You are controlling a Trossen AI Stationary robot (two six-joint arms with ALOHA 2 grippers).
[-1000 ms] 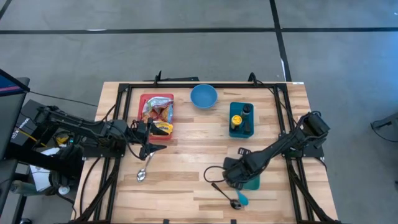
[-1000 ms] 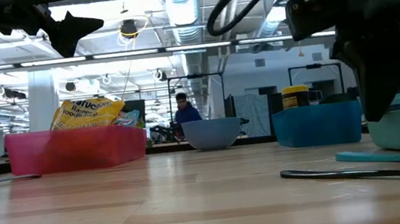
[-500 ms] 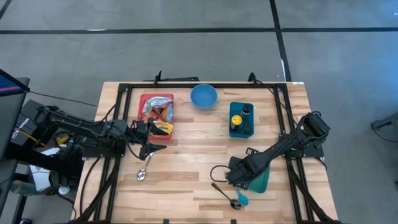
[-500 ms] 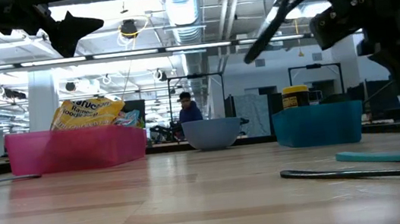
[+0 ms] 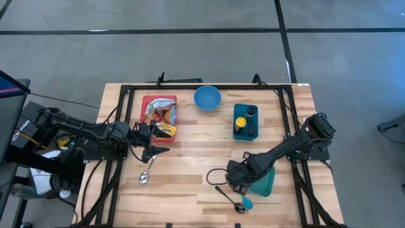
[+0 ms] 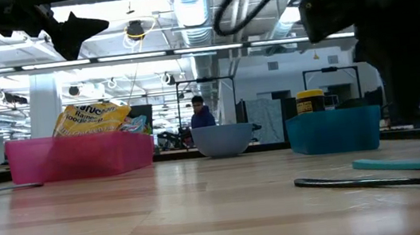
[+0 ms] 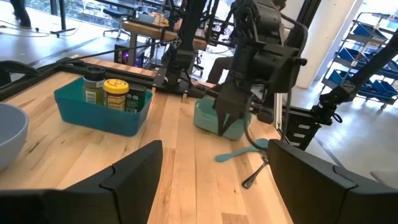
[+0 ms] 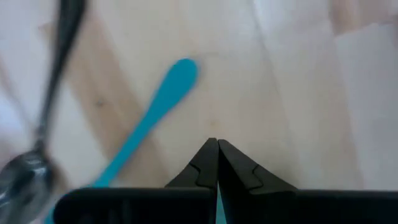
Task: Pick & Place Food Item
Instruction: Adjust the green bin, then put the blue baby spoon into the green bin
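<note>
The food packets [image 5: 161, 116] lie in the pink bin [image 5: 146, 102] at the table's ten o'clock. The left gripper [image 5: 154, 151] hovers just beside the bin's six o'clock edge, fingers spread wide and holding nothing, so the packets sit toward twelve o'clock of its tips. The right gripper [image 5: 235, 179] hangs clenched and empty at five o'clock, beside the teal cup [image 5: 262, 183], above the teal spatula [image 8: 152, 115] and dark spoon [image 8: 37, 140].
</note>
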